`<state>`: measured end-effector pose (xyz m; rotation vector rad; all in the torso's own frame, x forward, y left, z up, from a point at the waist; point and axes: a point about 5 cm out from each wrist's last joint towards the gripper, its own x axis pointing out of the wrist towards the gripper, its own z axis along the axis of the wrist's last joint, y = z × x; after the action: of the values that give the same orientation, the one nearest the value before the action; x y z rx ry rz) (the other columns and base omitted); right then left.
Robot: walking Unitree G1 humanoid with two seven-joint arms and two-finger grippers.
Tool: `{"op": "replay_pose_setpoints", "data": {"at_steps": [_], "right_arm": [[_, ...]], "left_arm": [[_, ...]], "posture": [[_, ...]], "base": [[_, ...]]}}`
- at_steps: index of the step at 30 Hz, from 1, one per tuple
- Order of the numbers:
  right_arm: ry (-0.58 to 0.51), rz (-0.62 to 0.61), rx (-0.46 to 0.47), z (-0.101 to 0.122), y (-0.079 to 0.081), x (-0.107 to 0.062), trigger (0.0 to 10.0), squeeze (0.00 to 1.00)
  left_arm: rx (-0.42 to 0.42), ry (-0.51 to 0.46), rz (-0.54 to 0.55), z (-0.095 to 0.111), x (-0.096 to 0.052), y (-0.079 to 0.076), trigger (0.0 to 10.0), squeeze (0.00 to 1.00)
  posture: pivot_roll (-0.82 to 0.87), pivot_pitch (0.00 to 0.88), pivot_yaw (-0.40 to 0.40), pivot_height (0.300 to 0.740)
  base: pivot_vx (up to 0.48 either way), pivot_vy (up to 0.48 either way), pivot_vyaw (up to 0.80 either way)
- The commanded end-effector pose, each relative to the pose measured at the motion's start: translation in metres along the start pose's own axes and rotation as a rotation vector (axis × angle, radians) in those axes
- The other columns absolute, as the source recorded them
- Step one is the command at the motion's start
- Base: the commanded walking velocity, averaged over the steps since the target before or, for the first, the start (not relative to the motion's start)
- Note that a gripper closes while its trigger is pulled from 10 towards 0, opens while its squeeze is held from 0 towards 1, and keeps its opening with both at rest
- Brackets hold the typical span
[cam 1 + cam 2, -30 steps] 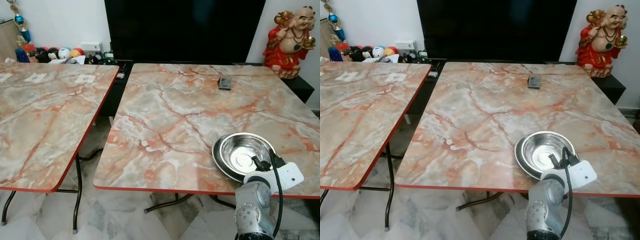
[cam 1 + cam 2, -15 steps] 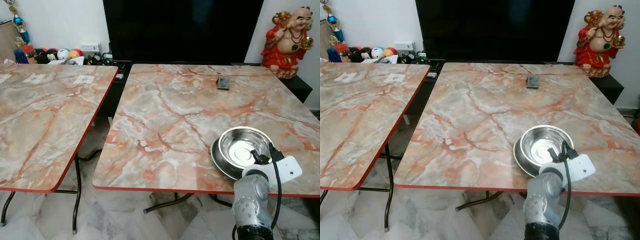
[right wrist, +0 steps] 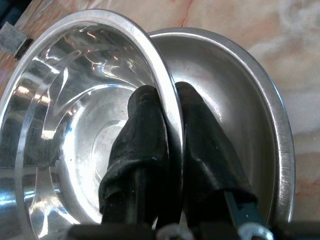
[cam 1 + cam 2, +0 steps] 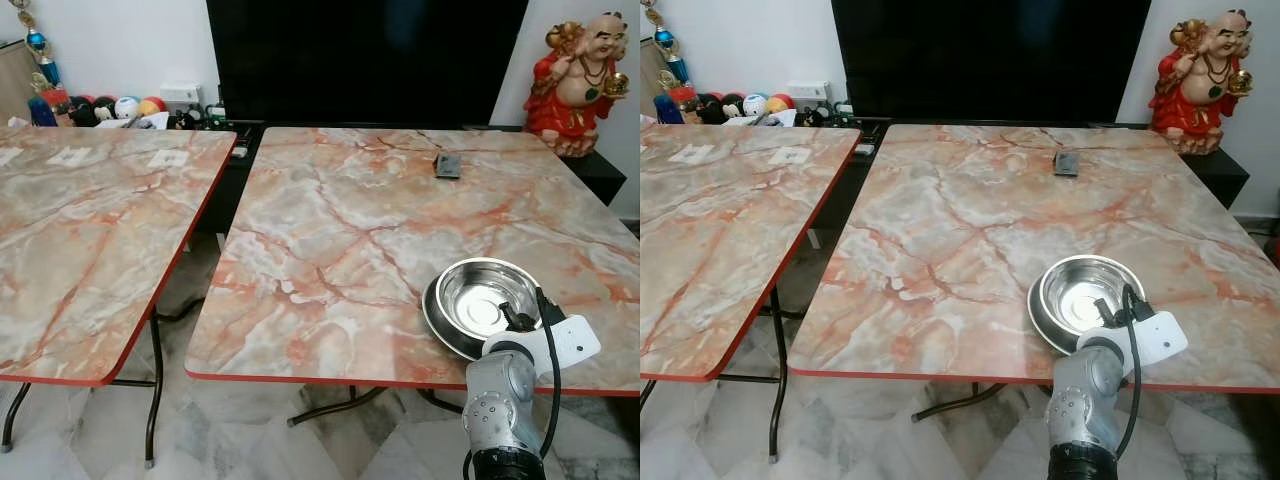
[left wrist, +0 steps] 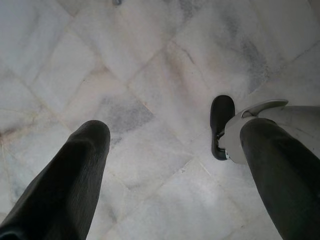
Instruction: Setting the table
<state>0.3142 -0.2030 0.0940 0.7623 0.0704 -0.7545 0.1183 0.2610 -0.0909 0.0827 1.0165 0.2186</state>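
From my head camera I see two marble-patterned desks side by side. On the nearer, right-hand desk [image 4: 350, 240] a steel bowl [image 4: 487, 298] sits tilted inside a wider steel plate [image 4: 441, 326], close to the front edge on my right. My right arm reaches up to it from below the desk edge, its white wrist housing just beside the bowl's near rim. A small grey block [image 4: 449, 166] lies far back on the same desk, well apart from the bowl. A red figurine [image 4: 581, 80] stands on a cabinet behind, beside a large black screen [image 4: 365, 60].

My right wrist camera gives what the head view cannot: my right end effector [image 3: 170, 125] is pinching the bowl's near rim, one black finger inside the bowl, the other outside over the plate. The bowl leans against the plate's inner wall; whether its base is resting or lifted I cannot quite tell.

My left wrist camera looks down at pale marble floor [image 5: 150, 75]. My left end effector [image 5: 180, 145] hangs spread wide, and my black foot [image 5: 221, 125] shows between its fingers.
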Motion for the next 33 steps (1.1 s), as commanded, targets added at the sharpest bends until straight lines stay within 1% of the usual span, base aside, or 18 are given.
{"op": "replay_pose_setpoints", "data": {"at_steps": [1, 3, 5, 7, 12, 13, 14, 15, 16, 26, 27, 28, 29, 30, 31, 32, 33], "right_arm": [[-0.011, -0.016, 0.019, 0.0021, -0.0004, 0.001, 10.0, 0.54], [-0.01, -0.016, 0.019, 0.0018, -0.0003, 0.001, 10.0, 0.54], [-0.007, -0.016, 0.019, 0.0012, -0.0003, 0.0009, 10.0, 0.47], [-0.002, -0.019, 0.022, 0.0004, -0.0005, 0.0008, 10.0, 0.43], [0.006, -0.027, 0.024, -0.0013, -0.002, 0.0005, 10.0, 0.43], [0.006, -0.029, 0.025, -0.0015, -0.0024, 0.0002, 10.0, 0.37], [0.006, -0.031, 0.024, -0.0015, -0.0028, -0.0001, 10.0, 0.12], [0.005, -0.032, 0.024, -0.0015, -0.003, -0.0003, 10.0, 0.12], [0.004, -0.033, 0.023, -0.0014, -0.0034, -0.0004, 10.0, 0.0], [0.003, -0.041, 0.011, -0.0017, -0.0079, -0.0036, 10.0, 0.0], [-0.001, -0.045, 0.001, -0.0013, -0.0087, -0.0037, 10.0, 0.34], [-0.003, -0.046, -0.001, -0.0011, -0.009, -0.0036, 10.0, 0.86], [-0.005, -0.045, -0.001, -0.0009, -0.0091, -0.0035, 10.0, 0.89], [-0.006, -0.044, 0.002, -0.0003, -0.0088, -0.0033, 10.0, 0.89], [-0.007, -0.043, 0.001, 0.0001, -0.0085, -0.0032, 10.0, 0.87], [-0.01, -0.042, 0.001, 0.0008, -0.0079, -0.0031, 10.0, 0.71], [-0.014, -0.039, 0.001, 0.0019, -0.0072, -0.003, 10.0, 0.13]], "left_arm": [[-0.002, 0.022, -0.001, -0.0042, -0.0007, 0.0006, 10.0, 0.0], [-0.001, 0.02, -0.001, -0.0027, -0.0003, 0.0005, 10.0, 0.0], [-0.001, 0.019, 0.0, -0.0016, 0.0, 0.0013, 10.0, 0.0], [-0.002, 0.019, 0.001, -0.0015, -0.0001, 0.0022, 10.0, 0.0], [-0.002, 0.02, 0.002, -0.0028, -0.0006, 0.0031, 10.0, 0.0], [-0.002, 0.02, 0.002, -0.0032, -0.0007, 0.0029, 10.0, 0.0], [-0.002, 0.02, 0.001, -0.0033, -0.0007, 0.0027, 10.0, 0.0], [-0.002, 0.02, 0.001, -0.0034, -0.0007, 0.0025, 10.0, 0.0], [-0.002, 0.02, 0.001, -0.0035, -0.0007, 0.0023, 10.0, 0.0], [-0.004, 0.019, 0.0, -0.0024, -0.0004, 0.0026, 10.0, 0.0], [-0.004, 0.019, -0.001, -0.0025, -0.0004, 0.0022, 10.0, 0.0], [-0.004, 0.019, -0.002, -0.0025, -0.0004, 0.0018, 10.0, 0.0], [-0.004, 0.02, -0.003, -0.0024, -0.0003, 0.001, 10.0, 0.0], [-0.004, 0.02, -0.005, -0.0022, 0.0, -0.0005, 10.0, 0.0], [-0.004, 0.02, -0.005, -0.002, 0.0001, -0.0012, 10.0, 0.0], [-0.004, 0.02, -0.006, -0.0017, 0.0003, -0.0021, 10.0, 0.0], [-0.005, 0.019, -0.007, -0.0011, 0.0006, -0.0034, 10.0, 0.0]], "posture": [[0.06, 0.0, 0.002, 0.74], [0.06, 0.0, 0.002, 0.74], [0.06, 0.0, 0.002, 0.74], [0.06, 0.0, 0.002, 0.74], [0.06, 0.0, 0.003, 0.74], [0.06, 0.0, 0.003, 0.74], [0.06, 0.0, 0.003, 0.74], [0.06, 0.0, 0.003, 0.74], [0.06, 0.0, 0.003, 0.74], [0.06, 0.0, 0.002, 0.74], [0.05, 0.0, 0.003, 0.74], [0.05, 0.0, 0.002, 0.74], [0.05, 0.0, 0.002, 0.74], [0.05, 0.0, 0.002, 0.74], [0.05, 0.0, 0.002, 0.74], [0.05, 0.0, 0.002, 0.74], [0.05, 0.0, 0.0, 0.74]], "base": [[0.0, 0.0, 0.0], [0.0, 0.0, 0.0], [0.0, 0.0, 0.0], [0.0, 0.0, 0.0], [0.0, 0.0, 0.0], [0.0, 0.0, 0.0], [0.0, 0.0, 0.0], [0.0, 0.0, 0.0], [0.0, 0.0, 0.0], [0.0, 0.0, 0.0], [0.0, 0.0, 0.0], [0.0, 0.0, 0.0], [0.0, 0.0, 0.0], [0.0, 0.0, 0.0], [0.0, 0.0, 0.0], [0.0, 0.0, 0.0], [0.0, 0.0, 0.0]]}}
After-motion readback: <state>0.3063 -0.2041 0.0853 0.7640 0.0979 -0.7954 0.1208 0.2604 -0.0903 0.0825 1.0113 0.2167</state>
